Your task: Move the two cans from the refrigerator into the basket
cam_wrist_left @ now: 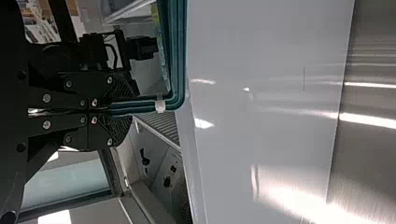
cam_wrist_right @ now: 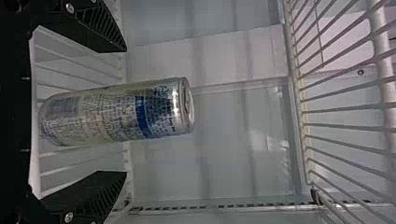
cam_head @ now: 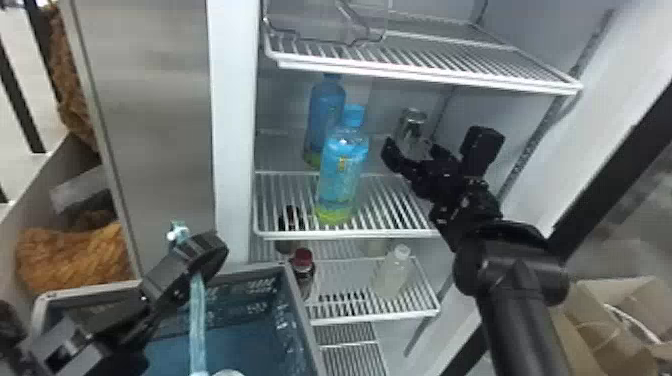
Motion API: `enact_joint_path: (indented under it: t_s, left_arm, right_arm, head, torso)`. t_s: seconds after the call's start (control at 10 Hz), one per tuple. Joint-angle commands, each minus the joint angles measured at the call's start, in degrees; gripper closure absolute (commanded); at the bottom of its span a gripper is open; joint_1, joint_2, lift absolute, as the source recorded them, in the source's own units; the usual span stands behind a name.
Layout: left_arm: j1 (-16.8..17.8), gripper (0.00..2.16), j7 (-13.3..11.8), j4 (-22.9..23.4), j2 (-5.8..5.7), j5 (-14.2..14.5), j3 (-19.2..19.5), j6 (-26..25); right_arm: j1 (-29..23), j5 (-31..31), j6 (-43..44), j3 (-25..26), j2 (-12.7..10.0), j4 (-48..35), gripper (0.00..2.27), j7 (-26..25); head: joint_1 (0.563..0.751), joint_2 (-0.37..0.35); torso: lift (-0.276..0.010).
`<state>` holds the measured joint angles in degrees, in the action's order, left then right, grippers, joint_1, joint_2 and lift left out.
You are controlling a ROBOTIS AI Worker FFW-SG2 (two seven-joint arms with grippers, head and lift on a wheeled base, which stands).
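Far left there's some tan-orange rough, fuzzy-looking stuff (cam_head: 75,255), then a tall brushed-steel panel (cam_head: 150,125). The left arm slants up from the bottom left corner over a grey-blue plastic crate (cam_head: 295,320) with straight walls and slotted sides. Its gripper, the left gripper (cam_head: 207,250), has its fingers pressed together on a teal handle (cam_head: 198,320), which the left wrist view shows as a bundle of slim, smooth rods with a squared-off bend and a small white clip (cam_wrist_left: 160,103).

Next over, the fridge has white wire shelves (cam_head: 345,234). Two blue bottles (cam_head: 327,115) (cam_head: 342,175) stand on the middle one, the front one glossy and see-through with a yellow-green bottom. Lower down there's a dark bottle with a red cap (cam_head: 303,270) and a cloudy pale one (cam_head: 392,275).

Right of the blue bottles, the shiny metal can (cam_head: 414,122) stands upright toward the back. The right arm rises from the bottom edge and bends left into the fridge, and the right gripper (cam_head: 412,150) has its fingers spread wide, can lined up with the gap, nothing pinched. The can's wrapped in small print with a dark blue band. Far right, outside, is an open brown cardboard box (cam_head: 590,325).
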<state>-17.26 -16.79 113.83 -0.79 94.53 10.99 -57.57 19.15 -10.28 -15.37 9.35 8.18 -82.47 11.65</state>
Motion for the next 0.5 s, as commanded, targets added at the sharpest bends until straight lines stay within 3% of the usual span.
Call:
enact_joint_path:
  t_s: [0.0,0.4]
  left_arm:
    - [0.11,1.2,0.0,-0.14,-0.09,0.08,-0.02,0.06]
    - [0.39,1.2,0.09,-0.42,-0.17,0.3,-0.14,0.34]
  right_arm:
    - [1.67,0.11,0.33,-0.66,0.0,2.39,0.09,-0.57]
    - [5.46,0.46,2.72,-1.8,-0.09,8.86,0.1,-1.19]
  head:
    - [0.598,-0.264]
    - [0.596,-0.254]
  torso:
    - [-0.035]
    - [-0.035]
